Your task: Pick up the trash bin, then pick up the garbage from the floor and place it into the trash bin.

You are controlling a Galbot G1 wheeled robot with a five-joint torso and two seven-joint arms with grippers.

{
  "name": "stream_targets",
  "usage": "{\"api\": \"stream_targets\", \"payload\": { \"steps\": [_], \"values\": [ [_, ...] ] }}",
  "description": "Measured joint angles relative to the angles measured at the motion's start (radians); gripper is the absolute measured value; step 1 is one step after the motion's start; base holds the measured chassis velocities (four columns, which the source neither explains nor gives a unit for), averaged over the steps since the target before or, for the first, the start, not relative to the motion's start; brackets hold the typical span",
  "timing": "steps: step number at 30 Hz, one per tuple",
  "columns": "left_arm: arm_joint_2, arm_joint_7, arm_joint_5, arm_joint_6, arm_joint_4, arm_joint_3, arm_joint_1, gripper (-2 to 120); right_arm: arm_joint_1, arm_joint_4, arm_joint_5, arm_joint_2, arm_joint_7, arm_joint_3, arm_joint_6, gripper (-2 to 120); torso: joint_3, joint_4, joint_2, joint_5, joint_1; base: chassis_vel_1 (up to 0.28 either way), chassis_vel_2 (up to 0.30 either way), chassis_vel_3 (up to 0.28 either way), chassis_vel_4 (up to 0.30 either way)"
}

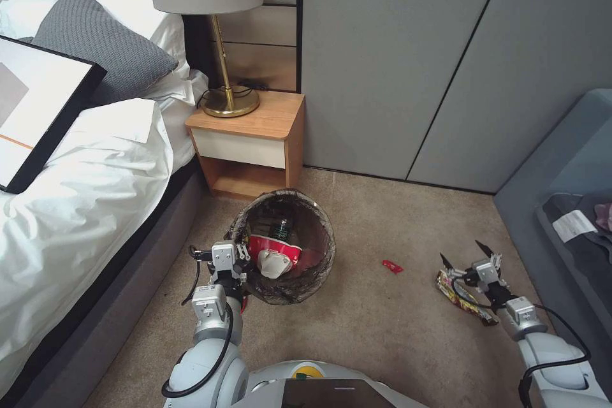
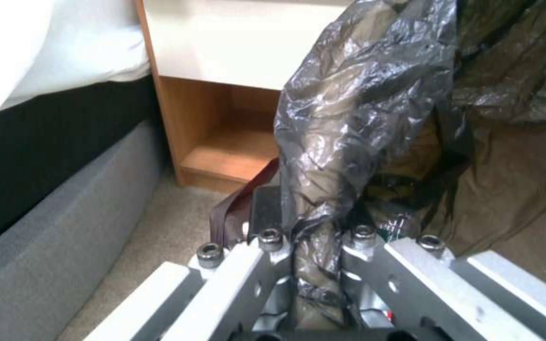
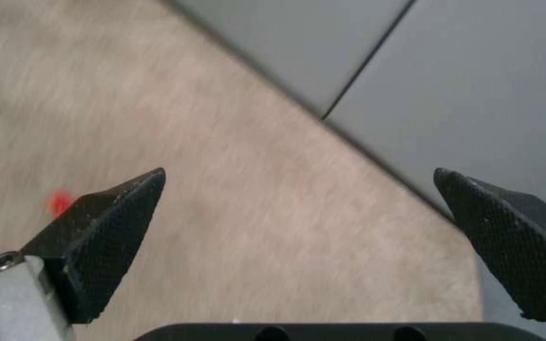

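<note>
- The left gripper [image 1: 240, 254] has its fingers closed on the near-left rim of the bin [image 1: 299, 290], pinching the dark bag [image 2: 355, 109] folded over that rim.
- The bin sits on the carpet [image 1: 389, 331] just in front of the nightstand [image 1: 252, 140], with the bed [image 1: 76, 204] close on its left.
- Inside the bin lie a red-and-white wrapper [image 1: 275, 248] and a small bottle [image 1: 281, 227]; the bin's wall is covered by the bag.
- The right gripper [image 1: 463, 254] hovers with fingers [image 3: 105, 237] spread wide and empty, over the far end of a multicoloured wrapper [image 1: 456, 296] on the floor.
- A small red scrap [image 1: 392, 266] lies on open carpet between the bin and the right gripper; in the right wrist view it is a blur beside one finger.
- Clear carpet runs from the bin rightward to the grey wall panels [image 1: 408, 57]; a grey sofa edge [image 1: 554, 204] bounds the right side.
- The multicoloured wrapper is partly hidden under the right wrist.
- In the left wrist view the bag blocks the bin's contents.
</note>
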Motion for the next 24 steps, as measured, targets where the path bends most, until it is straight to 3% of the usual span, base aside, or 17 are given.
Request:
{"api": "stream_targets", "payload": {
  "steps": [9, 12, 24],
  "values": [
    [0.0, 0.0, 0.0, 0.0, 0.0, 0.0, 0.0, 2, 0.077, -0.217, -0.087, -0.001, -0.252, 0.041, 0.113, 100, 0.0, -0.0001, 0.0, -0.0001, 0.0, 0.0, 0.0, 0.0, 0.0],
    [0.0, 0.0, 0.0, 0.0, 0.0, 0.0, 0.0, 2, 0.093, -0.274, -0.097, -0.002, -0.286, 0.045, 0.136, 100, 0.0, 0.0, 0.0, -0.0001, 0.0, 0.0, 0.0, 0.0, 0.0],
    [0.0, 0.0, 0.0, 0.0, 0.0, 0.0, 0.0, 2, 0.163, -0.455, -0.161, -0.007, -0.26, 0.047, 0.145, 100, 0.0, 0.0, 0.0, -0.0002, 0.0, 0.0, 0.0, 0.0, 0.0]
  ]
}}
